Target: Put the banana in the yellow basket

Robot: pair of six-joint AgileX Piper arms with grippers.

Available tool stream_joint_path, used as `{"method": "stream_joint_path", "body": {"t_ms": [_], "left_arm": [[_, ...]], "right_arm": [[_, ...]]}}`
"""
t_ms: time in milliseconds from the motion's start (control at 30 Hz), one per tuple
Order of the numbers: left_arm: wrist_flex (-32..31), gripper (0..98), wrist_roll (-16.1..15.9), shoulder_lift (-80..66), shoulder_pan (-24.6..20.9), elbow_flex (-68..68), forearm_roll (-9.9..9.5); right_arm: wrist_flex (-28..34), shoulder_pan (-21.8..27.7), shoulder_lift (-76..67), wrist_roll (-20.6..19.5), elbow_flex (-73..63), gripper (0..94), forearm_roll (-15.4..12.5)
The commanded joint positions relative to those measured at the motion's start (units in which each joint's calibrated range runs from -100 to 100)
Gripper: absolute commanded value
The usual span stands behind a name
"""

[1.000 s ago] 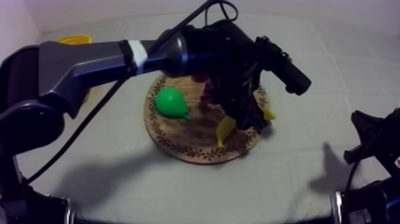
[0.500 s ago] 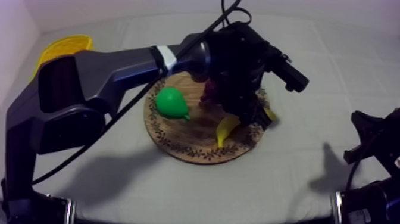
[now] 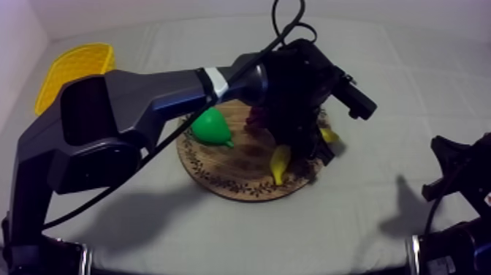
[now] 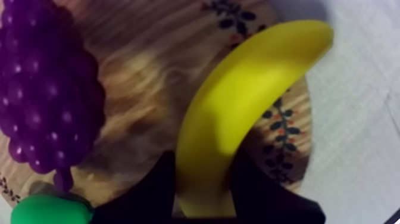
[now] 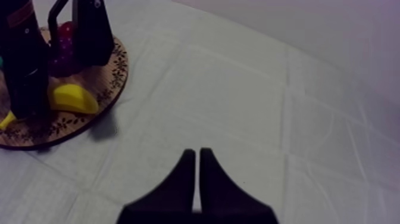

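The yellow banana (image 4: 238, 113) lies over the round wooden board (image 4: 149, 65), and my left gripper (image 4: 202, 187) is closing on its middle, one black finger on each side. From above, my left gripper (image 3: 296, 148) stands over the board's right half (image 3: 219, 172), with the banana (image 3: 280, 162) sticking out below it. I cannot tell whether the banana is off the wood. The yellow basket (image 3: 73, 67) sits at the table's far left. My right gripper (image 5: 195, 161) is shut on nothing above bare cloth and sits low at the right (image 3: 449, 172).
A green pear (image 3: 210, 126) and purple grapes (image 3: 256, 117) lie on the board beside the banana; the grapes (image 4: 47, 89) are close to my left gripper. A small red fruit (image 5: 67, 28) peeks out behind the left arm. Open cloth surrounds the board.
My left arm has swung its elbow toward the front, uncovering the basket. The gripper has settled lower at the banana, whose lower end has shifted slightly right. The right arm has stayed still.
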Motion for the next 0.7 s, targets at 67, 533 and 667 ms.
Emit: {"method": "stream_joint_path", "body": {"t_ms": [67, 533, 667], "left_arm": [[0.0, 22.7, 1.0, -0.4, 0.5, 0.0, -1.06], [-1.3, 22.0, 2.6, -21.3, -1.0, 12.6, -5.37], [-0.6, 21.9, 3.1, -29.9, -3.9, 17.6, -7.06]], "right_arm": [[0.0, 0.0, 0.0, 0.0, 0.0, 0.5, 0.0], [0.0, 0.0, 0.0, 0.0, 0.0, 0.5, 0.0], [0.0, 0.0, 0.0, 0.0, 0.0, 0.5, 0.0]]}}
